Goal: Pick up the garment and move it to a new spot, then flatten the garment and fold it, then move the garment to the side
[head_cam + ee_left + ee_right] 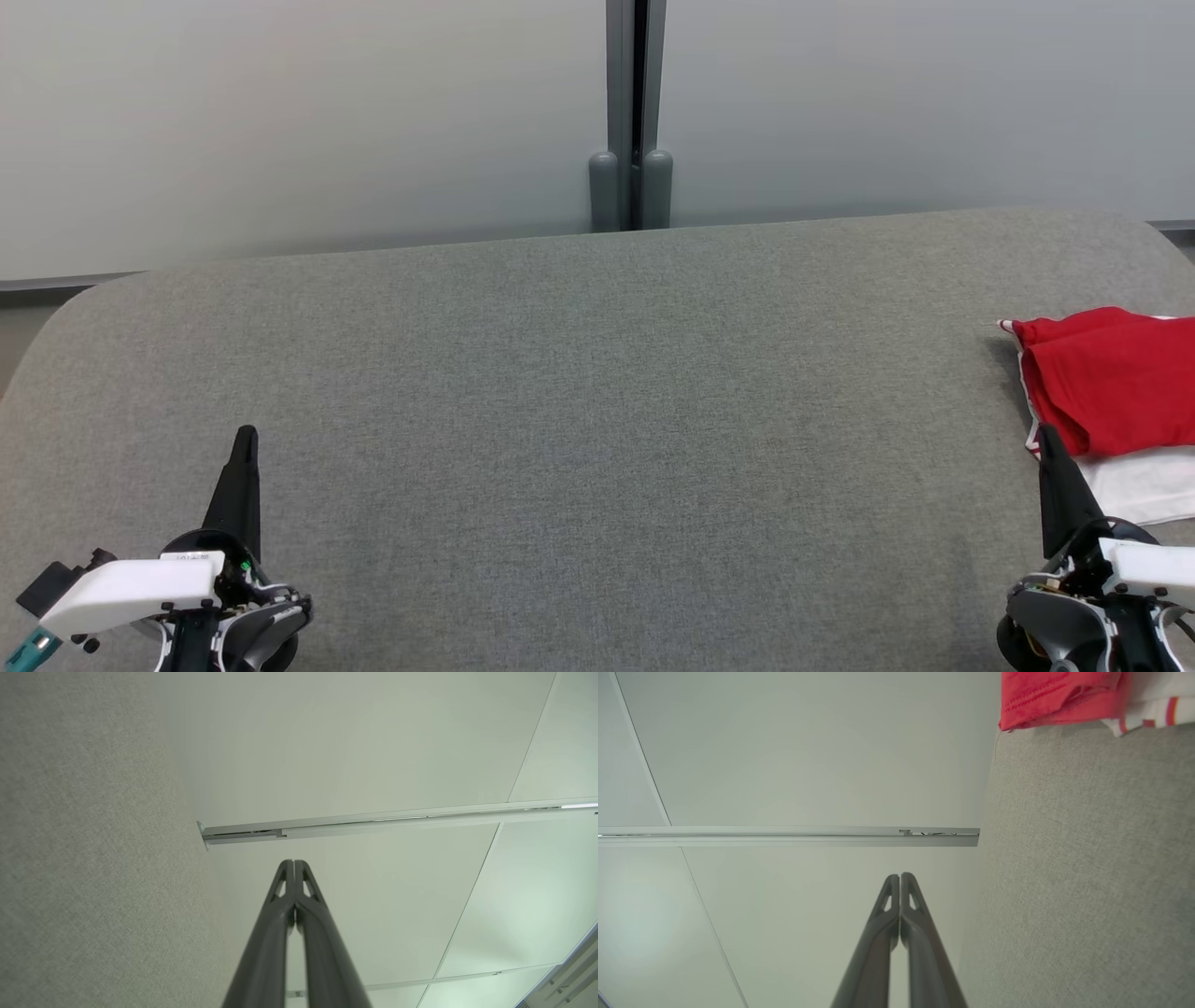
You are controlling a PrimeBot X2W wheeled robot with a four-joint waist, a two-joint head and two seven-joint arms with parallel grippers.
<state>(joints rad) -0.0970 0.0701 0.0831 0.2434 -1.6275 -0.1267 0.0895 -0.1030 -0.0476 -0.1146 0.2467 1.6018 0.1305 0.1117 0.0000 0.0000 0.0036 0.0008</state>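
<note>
The garment is red and white and lies folded at the far right edge of the grey fabric table; the frame cuts off part of it. Its red hem and a striped white edge show in the right wrist view, garment, at the top right. My right gripper stands shut at the lower right, its tip just in front of the garment's near left corner, holding nothing. My left gripper is shut and empty at the lower left, far from the garment. Both wrist views show fingers pressed together: left gripper, right gripper.
A pale wall runs behind the table, with a grey vertical post at its middle. The table's far edge curves down at both corners. Wall panels and a metal rail show in the wrist views.
</note>
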